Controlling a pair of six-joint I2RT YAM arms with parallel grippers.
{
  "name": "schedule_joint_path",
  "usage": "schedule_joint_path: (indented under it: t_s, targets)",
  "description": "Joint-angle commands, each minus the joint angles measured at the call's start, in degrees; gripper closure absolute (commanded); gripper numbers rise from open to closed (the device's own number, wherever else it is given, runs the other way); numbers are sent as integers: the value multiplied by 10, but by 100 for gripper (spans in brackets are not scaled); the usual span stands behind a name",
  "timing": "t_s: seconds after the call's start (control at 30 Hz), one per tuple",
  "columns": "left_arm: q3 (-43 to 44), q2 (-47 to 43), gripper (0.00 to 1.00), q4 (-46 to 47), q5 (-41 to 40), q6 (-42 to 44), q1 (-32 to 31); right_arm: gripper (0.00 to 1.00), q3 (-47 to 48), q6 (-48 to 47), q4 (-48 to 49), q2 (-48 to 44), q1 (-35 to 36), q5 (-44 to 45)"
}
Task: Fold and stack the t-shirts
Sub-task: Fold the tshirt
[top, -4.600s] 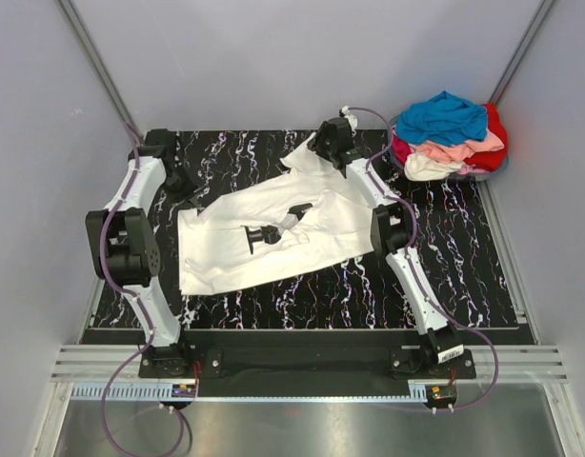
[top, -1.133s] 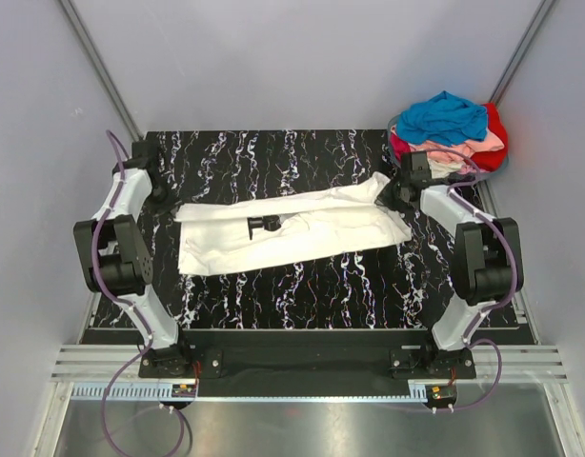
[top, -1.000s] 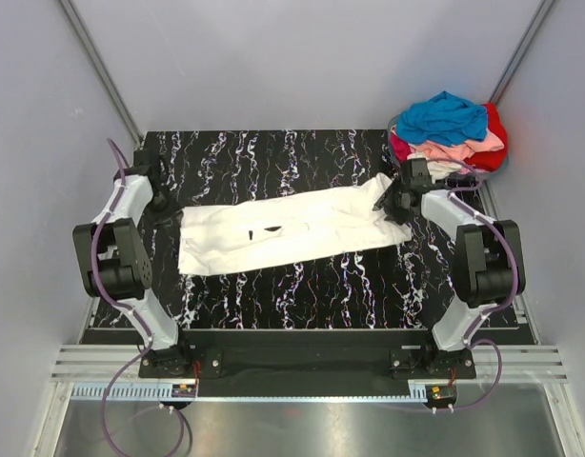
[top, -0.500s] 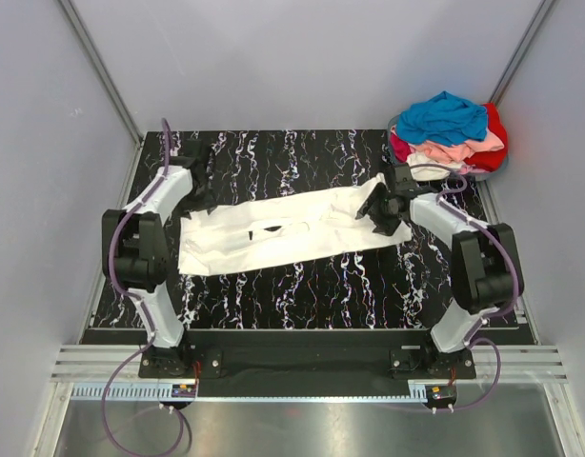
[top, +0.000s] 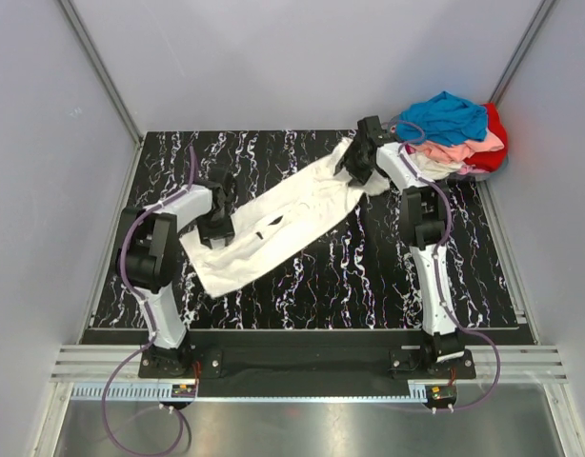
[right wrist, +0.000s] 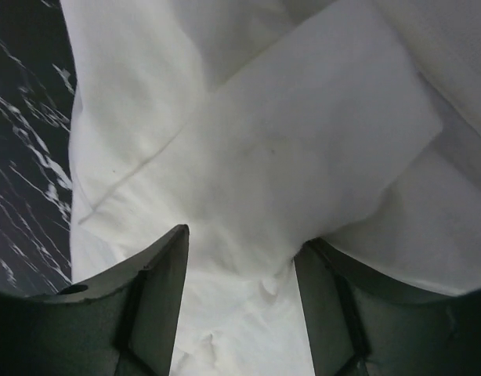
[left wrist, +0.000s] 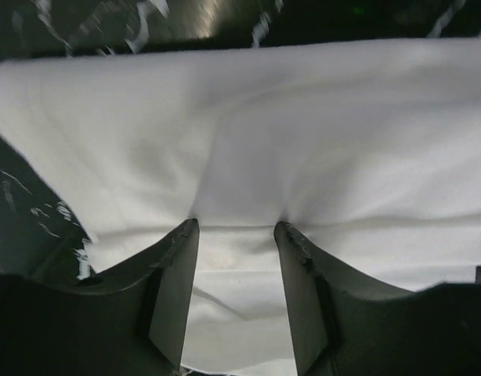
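Cream-white t-shirt lies as a long diagonal band on the table, running from near-left to far-right, folded over itself at the far end. Main risk as I judge it: if the two arms pull unevenly, the cloth slides out at one end and the band skews or the overlapped flap opens, spoiling the fold. Second risk: the far-right end sits just beside the pile of coloured t-shirts, so a sweep there could snag it. Left gripper sits on the shirt's left edge, fingers apart with cloth puckered at the tips. Right gripper sits on the far-right end, over the flap, likewise parted. I cannot tell whether either one pinches a fold or merely presses down.
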Motion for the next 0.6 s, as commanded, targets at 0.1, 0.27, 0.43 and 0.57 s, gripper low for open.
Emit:
schedule_joint_path:
  t_s: [0.1, 0.27, 0.43, 0.57]
  targets:
    - [-183, -89, 50, 70, 156, -82, -81, 34, 309, 5, -55, 189, 2, -98]
    - [-269, -135, 50, 141, 216, -161, -190, 33, 288, 129, 177, 244, 8, -216]
    - [-335, -180, 50, 218, 276, -237, -309, 34, 350, 183, 290, 312, 21, -216]
    - [-370, -239, 49, 208, 266, -292, -355, 34, 358, 209, 358, 329, 21, -189]
